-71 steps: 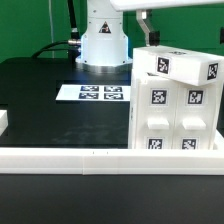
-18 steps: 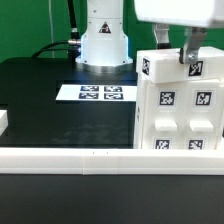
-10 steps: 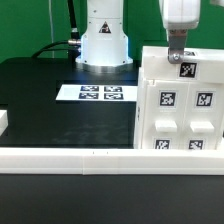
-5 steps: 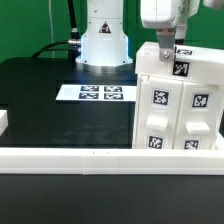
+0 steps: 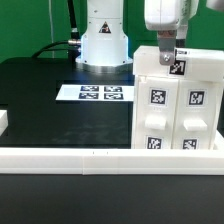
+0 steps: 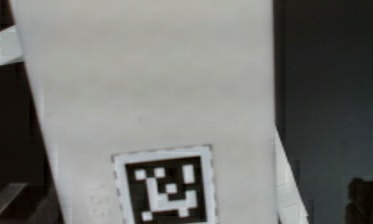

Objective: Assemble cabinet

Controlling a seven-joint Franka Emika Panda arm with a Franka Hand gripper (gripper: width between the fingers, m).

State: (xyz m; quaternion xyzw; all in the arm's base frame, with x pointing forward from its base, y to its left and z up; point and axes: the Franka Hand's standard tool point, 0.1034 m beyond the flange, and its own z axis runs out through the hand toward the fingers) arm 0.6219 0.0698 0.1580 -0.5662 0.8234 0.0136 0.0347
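Note:
The cabinet (image 5: 178, 105) is a large white box with several black-and-white tags. It stands at the exterior view's right, just behind the rail, with its front face toward the camera. My gripper (image 5: 166, 58) comes straight down astride the left part of its top, beside a tag (image 5: 179, 68). The fingers are open around the cabinet's top part. In the wrist view a white panel (image 6: 156, 90) with one tag (image 6: 169, 185) fills the space between the jaws. The fingertips themselves are not clearly visible there.
A long low white L-shaped rail (image 5: 90, 156) runs along the front of the black table. The marker board (image 5: 101, 93) lies flat at mid table. The arm's white base (image 5: 104, 40) stands behind it, before a green backdrop.
The gripper has come down onto the cabinet's top, turned and shifted toward the exterior view's left. The cabinet's tilted top part now sits level.

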